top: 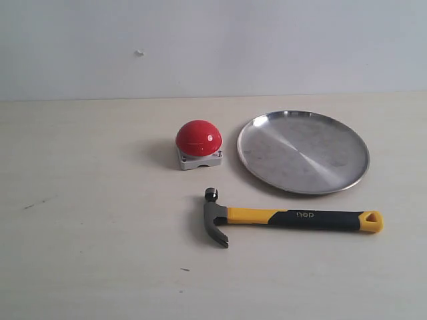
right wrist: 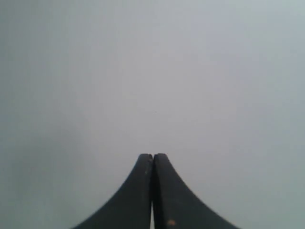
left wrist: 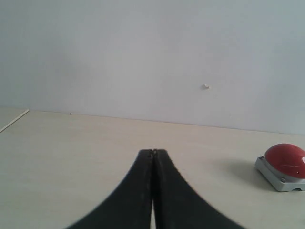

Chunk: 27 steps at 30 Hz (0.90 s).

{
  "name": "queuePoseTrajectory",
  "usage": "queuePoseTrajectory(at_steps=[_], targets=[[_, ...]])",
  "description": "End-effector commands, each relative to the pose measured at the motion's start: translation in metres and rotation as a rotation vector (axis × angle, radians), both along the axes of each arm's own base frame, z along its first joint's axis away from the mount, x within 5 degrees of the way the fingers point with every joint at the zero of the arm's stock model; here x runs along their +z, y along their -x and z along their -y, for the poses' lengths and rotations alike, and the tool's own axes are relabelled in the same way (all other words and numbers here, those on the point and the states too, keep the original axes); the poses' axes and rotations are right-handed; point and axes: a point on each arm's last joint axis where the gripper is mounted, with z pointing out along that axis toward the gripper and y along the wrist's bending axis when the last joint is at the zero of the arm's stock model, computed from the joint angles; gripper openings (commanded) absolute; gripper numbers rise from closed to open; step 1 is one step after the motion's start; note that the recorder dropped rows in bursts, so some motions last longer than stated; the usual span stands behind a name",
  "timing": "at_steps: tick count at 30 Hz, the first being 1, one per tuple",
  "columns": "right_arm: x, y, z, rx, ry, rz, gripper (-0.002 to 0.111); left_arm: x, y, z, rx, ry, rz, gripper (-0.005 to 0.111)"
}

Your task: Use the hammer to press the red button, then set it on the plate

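Hammer: the claw hammer (top: 293, 218) is laid flat on the table (top: 87, 233), gripped by nothing. In the exterior view it is found on the camera side of the red button (top: 198, 143), apart from it. The dark steel head is the part nearest the button, and the yellow-and-black handle is stretched away to the right, with the yellow holed end farthest from the button.
Red button: the glossy dome is seated on its square grey base, and nothing is touching it.
Plate: the silver metal plate (top: 303, 152) is set just to the right of the red button and separated from it by a narrow gap. The hammer handle is laid in front of the plate's rim without touching it.
Left gripper: on the left gripper (left wrist: 153, 152), the jaws are pressed together and nothing is held. The red button is seen ahead of it, well apart.
Right gripper: on the right gripper (right wrist: 153, 156), the jaws are pressed together and nothing is held. Only plain pale wall is seen beyond it, so its place relative to the button cannot be told.
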Motion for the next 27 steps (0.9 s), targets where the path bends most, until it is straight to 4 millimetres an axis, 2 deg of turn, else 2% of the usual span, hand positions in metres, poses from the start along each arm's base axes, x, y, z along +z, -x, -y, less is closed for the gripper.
queuePoseTrajectory(at_steps=[1, 2, 3, 5, 7, 11, 14, 16, 17, 20, 24, 27], targets=[[0.021, -0.001, -0.001, -0.015, 0.035, 0.057, 0.0, 0.002, 0.0, 0.0, -0.001, 0.009, 0.019, 0.0], [0.029, -0.004, -0.002, -0.039, 0.09, 0.041, 0.0, 0.002, 0.0, 0.0, -0.001, 0.009, 0.019, 0.0], [0.042, -0.014, -0.004, -0.045, 0.14, -0.046, 0.0, 0.002, 0.0, 0.0, -0.001, 0.009, 0.019, 0.0], [0.051, -0.031, -0.006, -0.029, 0.151, -0.207, 0.0, 0.002, 0.0, 0.0, -0.001, 0.009, 0.019, 0.0], [0.044, -0.04, -0.007, -0.028, 0.165, -0.299, 0.0, 0.002, 0.0, 0.0, -0.001, 0.009, 0.019, 0.0], [0.025, -0.04, -0.008, -0.026, 0.191, -0.316, 0.0, 0.002, 0.0, 0.0, -0.001, 0.009, 0.019, 0.0], [0.029, -0.051, -0.009, -0.024, 0.202, -0.364, 0.0, 0.002, 0.0, 0.0, -0.001, 0.009, 0.019, 0.0], [0.037, -0.069, -0.011, -0.029, 0.247, -0.448, 0.0, 0.002, 0.0, 0.0, -0.001, 0.009, 0.019, 0.0], [0.043, -0.085, -0.013, -0.041, 0.318, -0.537, 0.0, 0.002, 0.0, 0.0, -0.001, 0.009, 0.019, 0.0], [0.053, -0.113, -0.012, -0.074, 0.431, -0.734, 0.0, 0.002, 0.0, 0.0, -0.001, 0.009, 0.019, 0.0], [0.065, -0.151, -0.009, -0.109, 0.703, -1.02, 0.0, 0.002, 0.0, 0.0, -0.001, 0.009, 0.019, 0.0], [0.07, -0.175, -0.01, -0.062, 0.905, -1.197, 0.0, 0.002, 0.0, 0.0, -0.001, 0.009, 0.019, 0.0]])
